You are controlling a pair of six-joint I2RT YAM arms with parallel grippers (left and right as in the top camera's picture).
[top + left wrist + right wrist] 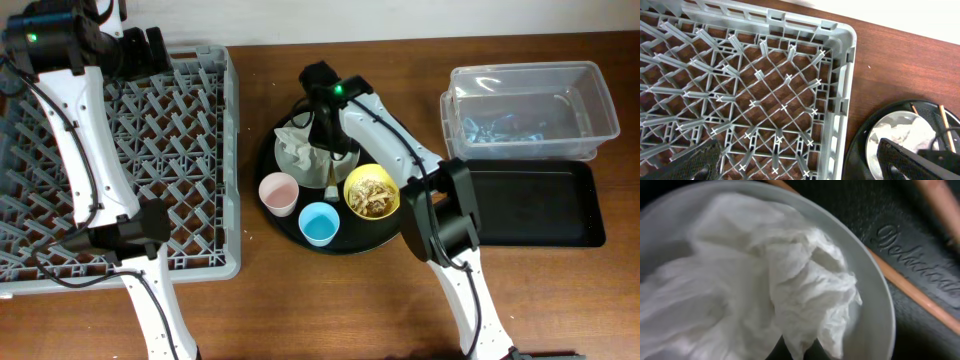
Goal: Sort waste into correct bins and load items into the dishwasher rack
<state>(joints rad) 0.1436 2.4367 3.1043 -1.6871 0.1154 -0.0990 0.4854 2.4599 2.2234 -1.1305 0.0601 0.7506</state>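
Left jaws: the left gripper [801,166] is spread wide, its two dark fingers at the bottom corners of the left wrist view with nothing between them; it hangs over the far right part of the rack.
Right jaws: the right gripper [320,150] is pressed together down at the plate; a fold of the napkin runs into it at the bottom edge of the right wrist view, so it seems to be pinching the napkin.
Dishwasher rack: the grey dishwasher rack [226,150] sits on the left of the bench [300,300], with only pegs and lattice showing inside it.
Napkin: the crumpled white napkin [790,270] lies bunched in the pale grey-green plate [876,296], covering part of it.
Plate: at the far left of the round black tray [920,250].
Chopsticks: two brown chopsticks [920,297] lie on the round tray just beside the plate, the nearer one against its rim.
Yellow bowl: the yellow bowl [348,190] stands on the right of the round tray and holds beige food scraps [373,192].
Cups: the pink cup [278,192] and the light blue cup [320,223] stand upright at the near edge of the round tray, near each other.
Bins: the clear plastic tub [600,100] is at the far right with pale bluish crumpled stuff inside, too small to name; the black rectangular tray [530,205] lies just in front, touching it.
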